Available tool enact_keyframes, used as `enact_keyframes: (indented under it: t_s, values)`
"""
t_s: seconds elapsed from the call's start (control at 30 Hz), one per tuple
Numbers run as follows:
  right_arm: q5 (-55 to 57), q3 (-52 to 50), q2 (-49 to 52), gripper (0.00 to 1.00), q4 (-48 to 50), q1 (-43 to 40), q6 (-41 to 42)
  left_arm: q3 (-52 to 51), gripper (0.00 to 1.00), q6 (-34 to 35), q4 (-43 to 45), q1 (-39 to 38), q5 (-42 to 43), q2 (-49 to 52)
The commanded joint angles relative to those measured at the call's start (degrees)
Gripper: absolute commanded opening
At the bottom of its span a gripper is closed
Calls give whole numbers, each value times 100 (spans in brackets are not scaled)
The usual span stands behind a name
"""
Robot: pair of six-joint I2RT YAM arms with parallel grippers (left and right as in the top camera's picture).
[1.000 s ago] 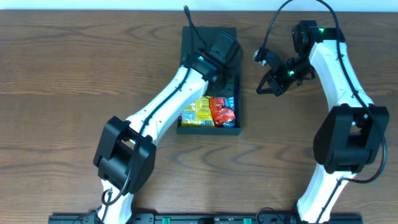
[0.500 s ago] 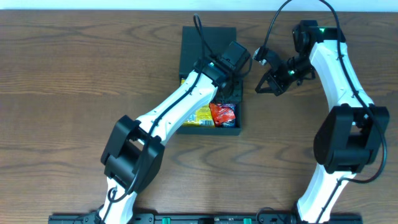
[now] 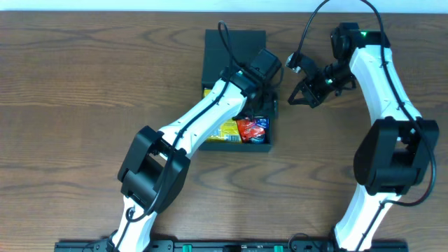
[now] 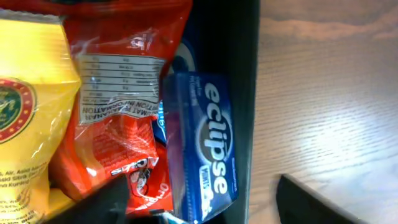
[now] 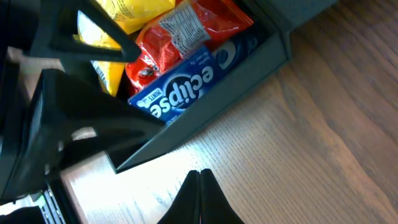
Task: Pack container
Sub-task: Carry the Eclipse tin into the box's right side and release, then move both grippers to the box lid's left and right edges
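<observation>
Matte black square cardboard container [image 3: 260, 148], upper centre: glossy yellow packet [image 3: 225, 131], crinkled red packet [image 3: 248, 129] and blue Eclipse box [image 4: 208, 146] are inside. I judge only the flat lid [image 3: 224, 49] remains to close. Left gripper [image 4: 199, 198] spread, empty; right gripper [image 5: 199, 180] pressed together.

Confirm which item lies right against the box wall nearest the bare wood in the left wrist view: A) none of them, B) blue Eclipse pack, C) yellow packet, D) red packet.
B: the blue Eclipse pack lies along the container wall beside the bare wood, with the red packet and yellow packet farther in.
</observation>
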State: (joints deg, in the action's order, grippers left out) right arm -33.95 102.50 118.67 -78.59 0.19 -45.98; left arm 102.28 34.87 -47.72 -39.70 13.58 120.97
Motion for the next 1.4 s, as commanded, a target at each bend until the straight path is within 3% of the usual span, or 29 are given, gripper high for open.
enact_keyframes:
  t_s: [0.0, 0.27, 0.3, 0.37, 0.4, 0.53, 0.6, 0.63, 0.67, 0.73, 0.87, 0.97, 1.1, 1.37]
  values:
    - [-146, 133, -28, 1, -7, -66, -107, 105, 83, -20, -17, 98, 79, -28]
    - [-203, 133, -28, 1, 11, -181, -105, 313, 69, -627, -22, 629, -260, -769]
    - [-319, 133, -28, 1, 35, -212, -103, 330, 58, -758, -15, 763, -590, -953]
    - [-658, 131, -28, 1, 199, -269, 35, 330, 15, -883, 2, 1069, -1421, -1276]
    - [-717, 131, -28, 2, 293, -282, 184, 330, 6, -931, 2, 1191, -1639, -1362]
    - [-570, 131, -28, 5, 529, -289, 879, 330, 6, -1325, -116, 1869, -1875, -1545]
    - [-570, 131, -28, 22, 417, -289, 1088, 328, 6, -1366, -299, 2149, -1840, -1543]
    - [-573, 131, -28, 25, 343, -289, 1215, 313, 6, -1362, -402, 2282, -1834, -1532]
    - [-575, 131, -28, 23, 308, -289, 1335, 273, 6, -1307, -455, 2409, -1788, -1510]
    - [-579, 131, -28, 2, 326, -286, 1641, 188, 6, -1259, -437, 2627, -1443, -1429]
    - [-481, -2, -22, 2, 1110, -127, 2120, 164, 6, -1261, -262, 2918, -796, -857]
    - [295, -35, 103, 2, 1823, -22, 3285, 164, 6, -1307, 66, 3049, -94, -295]
    - [-149, -35, 542, 2, 2273, -13, 3886, 177, 6, -1287, 754, 3220, 848, 457]
    - [-1021, -28, 1360, 2, 2868, 2, 4614, 256, 6, -1027, 1060, 3263, 1263, 1014]
